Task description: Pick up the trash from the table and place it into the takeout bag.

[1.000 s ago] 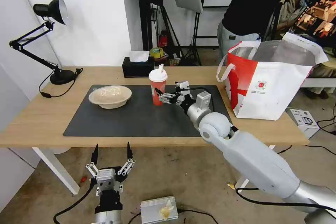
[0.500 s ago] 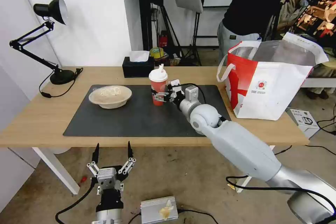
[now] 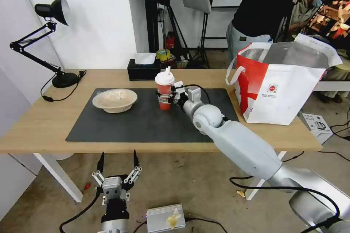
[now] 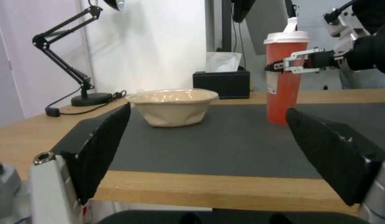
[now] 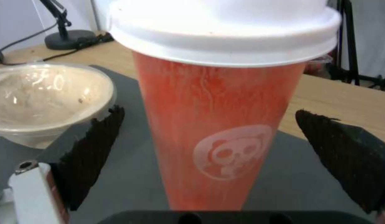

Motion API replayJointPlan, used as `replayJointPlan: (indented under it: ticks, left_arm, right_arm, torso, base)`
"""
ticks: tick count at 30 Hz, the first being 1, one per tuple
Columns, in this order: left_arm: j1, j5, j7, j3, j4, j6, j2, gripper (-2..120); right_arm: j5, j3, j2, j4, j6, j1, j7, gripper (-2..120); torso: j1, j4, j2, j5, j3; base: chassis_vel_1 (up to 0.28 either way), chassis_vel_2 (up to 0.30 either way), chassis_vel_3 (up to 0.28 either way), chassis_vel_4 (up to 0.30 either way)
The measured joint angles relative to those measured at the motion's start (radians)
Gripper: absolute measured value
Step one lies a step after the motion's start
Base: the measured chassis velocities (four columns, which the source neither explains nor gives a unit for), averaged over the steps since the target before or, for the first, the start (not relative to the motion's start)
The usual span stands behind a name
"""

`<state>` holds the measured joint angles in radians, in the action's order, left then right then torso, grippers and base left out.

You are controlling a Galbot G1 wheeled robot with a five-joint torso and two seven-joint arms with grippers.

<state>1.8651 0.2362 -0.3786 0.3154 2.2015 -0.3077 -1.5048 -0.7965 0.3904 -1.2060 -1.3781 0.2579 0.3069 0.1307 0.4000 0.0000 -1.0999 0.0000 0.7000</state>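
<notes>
Left end effector (image 3: 116, 164) is held in front of the table's near edge, fingers wide, empty, idle w/ its cam facing the mat. Right end effector (image 3: 164, 98) is at mid-table, fingers wide on either side of the cup (image 3: 164, 86), not yet closed on it; reads as lining up a side grasp. Bowl (image 3: 114, 100) sits toward the mat's left end. Bag (image 3: 280, 91) stands open at the table's right end, ready for drops.

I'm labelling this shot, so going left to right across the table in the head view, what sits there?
Desk lamp → beige bowl → red cup, with the right claw around it → takeout bag.
</notes>
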Motion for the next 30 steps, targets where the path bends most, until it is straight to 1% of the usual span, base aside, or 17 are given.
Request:
replayJointPlan:
  ticks: [4,13,16,17,18,22,23,24,27,28,29,30]
  left_arm:
    - [0.000,0.000,0.000,-0.003,-0.003,0.000,-0.001,100]
    - [-0.001,-0.002,-0.001,-0.001,-0.005,-0.001,0.003,100]
    - [0.000,-0.002,-0.001,-0.003,-0.005,-0.001,0.002,100]
    - [0.001,-0.002,-0.001,-0.003,-0.005,-0.001,0.002,100]
    - [0.001,-0.002,-0.001,-0.003,-0.005,-0.001,0.002,100]
    - [0.004,-0.002,-0.001,-0.001,-0.004,-0.001,0.006,100]
    - [0.004,-0.002,-0.002,-0.001,-0.004,-0.002,0.006,100]
    - [0.004,-0.002,-0.002,-0.001,-0.004,-0.002,0.006,100]
    - [0.003,-0.001,-0.002,-0.003,-0.007,-0.002,0.006,100]
    - [0.002,-0.001,-0.002,-0.005,-0.008,-0.002,0.005,100]
    - [0.002,-0.001,-0.002,-0.005,-0.008,-0.002,0.005,100]
    - [0.002,-0.001,-0.002,-0.005,-0.009,-0.002,0.005,100]
  right_arm:
    - [0.008,0.008,-0.015,0.044,0.000,-0.024,-0.016,100]
    - [0.018,0.013,-0.030,0.074,0.004,-0.032,-0.027,100]
    - [0.030,0.013,-0.039,0.089,0.004,-0.029,-0.046,100]
    - [0.031,0.013,-0.040,0.092,0.004,-0.027,-0.051,97]
    - [0.031,0.013,-0.040,0.092,0.004,-0.027,-0.051,97]
    - [0.031,0.013,-0.045,0.101,0.003,-0.023,-0.062,80]
    - [0.032,0.013,-0.045,0.101,0.002,-0.022,-0.064,74]
    - [0.032,0.013,-0.045,0.101,0.002,-0.022,-0.064,74]
    - [0.032,0.013,-0.041,0.096,0.001,-0.020,-0.070,62]
    - [0.032,0.013,-0.038,0.094,0.000,-0.019,-0.071,55]
    - [0.032,0.013,-0.038,0.094,0.000,-0.019,-0.071,55]
    - [0.032,0.013,-0.036,0.092,-0.001,-0.019,-0.072,52]
  torso:
    - [0.000,0.0001,0.000,0.0000,0.000]
    - [0.000,0.0000,0.000,0.0000,0.000]
    - [0.000,0.0000,0.000,0.0000,0.000]
    - [0.000,0.0000,0.000,0.0001,0.000]
    - [0.000,0.0000,0.000,0.0001,0.000]
    - [0.000,0.0000,0.000,0.0000,0.000]
    - [0.000,0.0001,0.000,0.0000,0.000]
    - [0.000,0.0001,0.000,0.0000,0.000]
    - [0.000,0.0001,0.000,0.0000,0.000]
    - [0.000,0.0001,0.000,0.0000,0.000]
    - [0.000,0.0001,0.000,0.0000,0.000]
    - [0.000,0.0000,0.000,0.0000,0.000]
  base:
    - [0.000,0.000,0.000,0.000]
    - [0.000,0.000,0.000,0.000]
    - [0.000,0.000,0.000,0.000]
    - [0.000,0.000,0.000,0.000]
    - [0.000,0.000,0.000,0.000]
    - [0.000,0.000,0.000,0.000]
    - [0.000,0.000,0.000,0.000]
    - [0.000,0.000,0.000,0.000]
    - [0.000,0.000,0.000,0.000]
    - [0.000,0.000,0.000,0.000]
    - [0.000,0.000,0.000,0.000]
    - [0.000,0.000,0.000,0.000]
